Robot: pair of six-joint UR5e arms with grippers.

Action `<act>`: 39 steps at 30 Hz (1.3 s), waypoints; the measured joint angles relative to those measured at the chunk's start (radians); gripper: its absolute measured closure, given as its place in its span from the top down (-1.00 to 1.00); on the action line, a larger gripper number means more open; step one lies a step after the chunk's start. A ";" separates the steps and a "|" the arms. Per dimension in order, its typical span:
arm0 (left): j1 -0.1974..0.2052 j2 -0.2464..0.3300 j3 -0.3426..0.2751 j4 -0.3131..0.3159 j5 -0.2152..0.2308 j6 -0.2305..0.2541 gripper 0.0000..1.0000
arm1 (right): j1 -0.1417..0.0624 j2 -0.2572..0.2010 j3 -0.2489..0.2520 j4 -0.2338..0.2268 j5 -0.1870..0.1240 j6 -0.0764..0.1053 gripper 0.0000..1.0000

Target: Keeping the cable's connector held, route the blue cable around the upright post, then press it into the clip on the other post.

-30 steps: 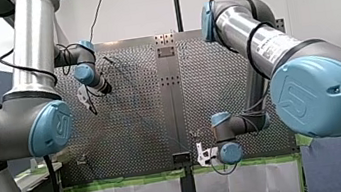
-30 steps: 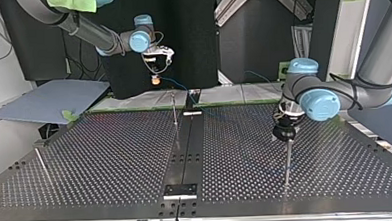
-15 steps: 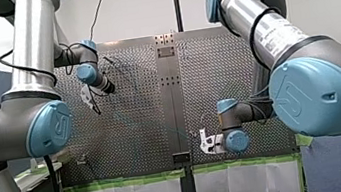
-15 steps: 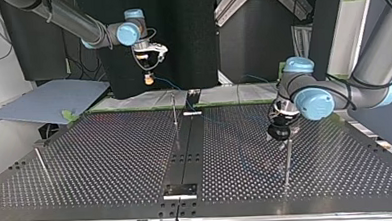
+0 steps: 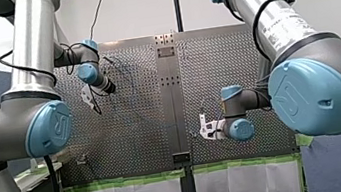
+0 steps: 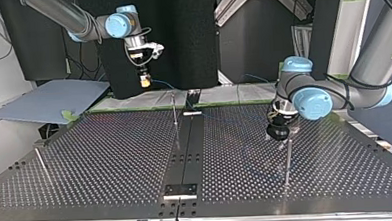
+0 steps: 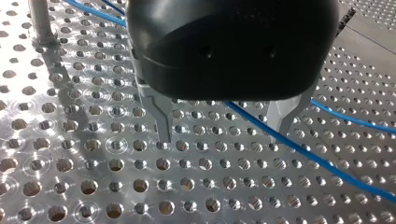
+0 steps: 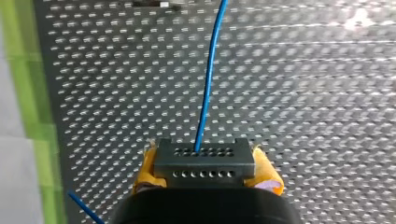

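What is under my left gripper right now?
The left gripper hangs open over the perforated table; the blue cable crosses below its fingers. The gripper's body hides the cable's further run.

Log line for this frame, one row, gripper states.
left gripper: open, over blue cable | right gripper: shut on connector
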 joint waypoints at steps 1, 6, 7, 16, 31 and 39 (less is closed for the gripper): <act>0.000 0.000 0.000 0.000 0.000 0.000 1.00 | -0.001 -0.001 0.003 -0.007 -0.002 0.000 -1.00; 0.000 0.000 0.000 0.000 -0.001 -0.002 1.00 | -0.007 0.033 0.008 -0.050 -0.005 -0.005 -1.00; 0.000 0.000 0.000 0.000 -0.001 -0.002 1.00 | -0.007 0.042 0.008 -0.058 -0.005 -0.006 -1.00; 0.000 0.000 0.000 0.000 -0.002 -0.002 1.00 | -0.005 0.138 0.008 -0.119 -0.008 -0.016 -1.00; -0.005 -0.001 -0.001 -0.020 -0.054 -0.059 1.00 | -0.008 0.190 0.008 -0.126 -0.008 -0.017 -1.00; 0.005 0.000 -0.007 -0.026 -0.067 -0.141 1.00 | -0.008 0.190 0.008 -0.126 -0.008 -0.018 -1.00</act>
